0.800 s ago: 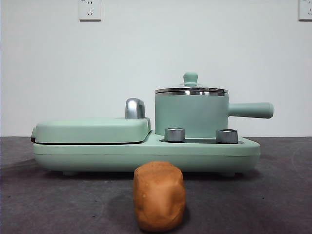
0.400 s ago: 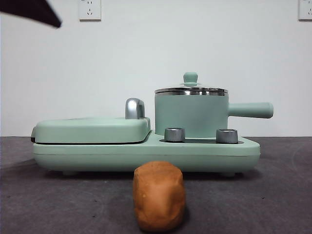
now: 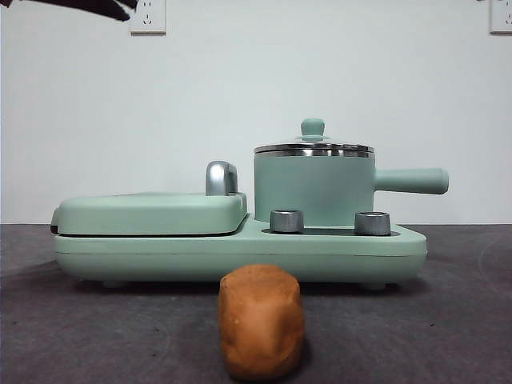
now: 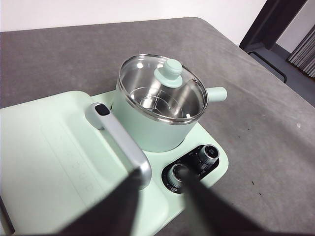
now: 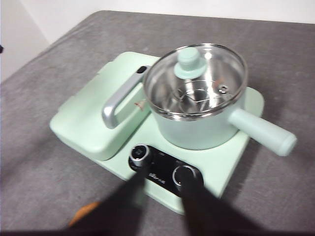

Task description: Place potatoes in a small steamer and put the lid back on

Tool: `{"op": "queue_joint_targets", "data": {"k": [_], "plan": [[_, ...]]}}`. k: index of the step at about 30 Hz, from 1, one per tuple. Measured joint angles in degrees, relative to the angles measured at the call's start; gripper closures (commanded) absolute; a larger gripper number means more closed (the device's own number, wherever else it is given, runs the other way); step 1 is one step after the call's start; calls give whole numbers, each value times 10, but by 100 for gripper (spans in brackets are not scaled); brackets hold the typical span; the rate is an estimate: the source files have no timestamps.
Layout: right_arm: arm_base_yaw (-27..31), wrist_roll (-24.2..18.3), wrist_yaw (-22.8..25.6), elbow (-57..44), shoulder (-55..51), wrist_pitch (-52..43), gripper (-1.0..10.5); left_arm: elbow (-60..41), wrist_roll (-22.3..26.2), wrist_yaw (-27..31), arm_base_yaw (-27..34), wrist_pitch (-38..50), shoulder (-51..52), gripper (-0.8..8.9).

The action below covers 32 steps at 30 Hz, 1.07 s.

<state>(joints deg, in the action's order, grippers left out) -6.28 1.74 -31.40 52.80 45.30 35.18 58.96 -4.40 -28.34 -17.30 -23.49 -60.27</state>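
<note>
The potato (image 3: 262, 322) lies on the surface's front edge, before the steamer (image 3: 314, 190), whose lid (image 3: 313, 144) is on. Left gripper (image 4: 160, 184) and right gripper (image 5: 165, 184) hover released.

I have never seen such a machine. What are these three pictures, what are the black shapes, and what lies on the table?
It is a robot with two arms at a table. One picture looks level across the table; the other two come from cameras on the wrists.

The black shapes are the grippers: the left gripper and the right gripper, both open and holding nothing, above the appliance.

On the table stands a mint-green cooker base. On it sits the small steamer, closed by its glass lid, beside a flat grill plate. The orange-brown potato lies on the table in front.
</note>
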Motion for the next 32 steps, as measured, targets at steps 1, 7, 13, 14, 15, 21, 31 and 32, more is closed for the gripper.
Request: {"op": "queue_joint_targets", "data": {"k": [1, 7, 13, 14, 15, 21, 31, 32], "plan": [[0, 0, 2, 0, 0, 0, 505, 0, 2, 0, 0, 0, 0, 411], [0, 0, 2, 0, 0, -1, 434, 0, 3, 0, -1, 17, 0, 344], [-1, 0, 0, 0, 0, -3, 434, 0, -9, 0, -2, 19, 0, 345], [-1, 0, -1, 0, 0, -3, 434, 0, -13, 0, -2, 19, -1, 345], [-1, 1, -1, 0, 0, -3, 434, 1, -16, 0, -3, 18, -3, 345], [-1, 2, 0, 0, 0, -3, 434, 89, -26, 10, -23, -23, -77, 346], [-2, 7, 0, 0, 0, -3, 435, 370, -23, 79, -90, -160, -306, 347], [-2, 8, 0, 0, 0, -3, 434, 400, -21, 88, -97, -174, -334, 347]]}}
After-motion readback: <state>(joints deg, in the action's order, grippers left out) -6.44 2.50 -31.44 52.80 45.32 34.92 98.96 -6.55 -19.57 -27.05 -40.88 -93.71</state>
